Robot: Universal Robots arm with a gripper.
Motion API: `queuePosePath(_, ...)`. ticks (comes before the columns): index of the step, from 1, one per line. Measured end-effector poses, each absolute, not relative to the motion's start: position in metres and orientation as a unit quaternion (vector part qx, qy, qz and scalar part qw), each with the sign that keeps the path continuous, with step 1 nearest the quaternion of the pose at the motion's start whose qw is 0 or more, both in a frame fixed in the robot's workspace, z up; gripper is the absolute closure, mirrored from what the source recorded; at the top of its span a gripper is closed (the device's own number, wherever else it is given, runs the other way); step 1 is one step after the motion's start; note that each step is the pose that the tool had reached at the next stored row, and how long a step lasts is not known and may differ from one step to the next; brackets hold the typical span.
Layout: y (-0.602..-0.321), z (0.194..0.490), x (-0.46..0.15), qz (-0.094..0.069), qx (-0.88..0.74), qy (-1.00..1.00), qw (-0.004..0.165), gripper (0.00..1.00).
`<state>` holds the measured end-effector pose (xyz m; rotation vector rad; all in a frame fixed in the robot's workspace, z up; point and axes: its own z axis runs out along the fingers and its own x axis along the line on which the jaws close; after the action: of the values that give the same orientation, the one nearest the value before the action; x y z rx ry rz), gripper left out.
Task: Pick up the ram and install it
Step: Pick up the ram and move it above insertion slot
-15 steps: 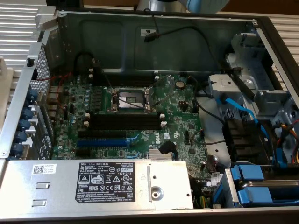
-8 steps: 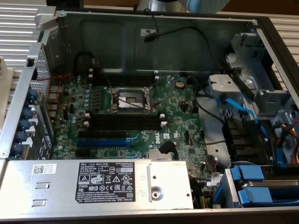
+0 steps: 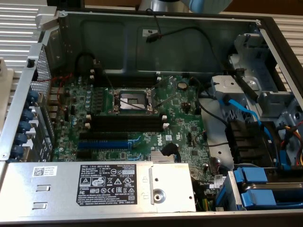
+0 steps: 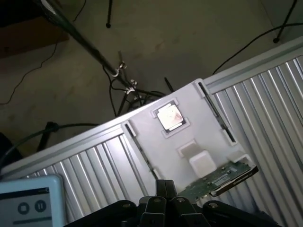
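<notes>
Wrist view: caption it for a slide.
Gripper above a white tray holding the ram and a processor chip.

The ram, a long thin green board, lies flat and slanted on the white tray's near edge. One end overhangs the rim.

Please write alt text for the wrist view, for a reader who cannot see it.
The gripper hangs well above the ram, a green circuit-board stick lying at the near end of a white holder tray on a ribbed metal table. A square processor chip sits in a recess further along the tray, and cables trail over the floor beyond.
</notes>
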<state>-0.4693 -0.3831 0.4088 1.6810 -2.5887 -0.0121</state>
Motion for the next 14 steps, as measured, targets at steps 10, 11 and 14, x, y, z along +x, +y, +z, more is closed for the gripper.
queuePosePath(10, -0.3837, 0.4079, -0.4717, -0.002, 0.592, -0.805, 0.027, 0.89)
queuePosePath(11, -0.3837, 0.4079, -0.4720, -0.002, 0.597, -0.802, 0.027, 0.89)
queuePosePath(14, -0.3839, 0.4078, -0.4725, -0.001, 0.611, -0.791, 0.027, 0.89)
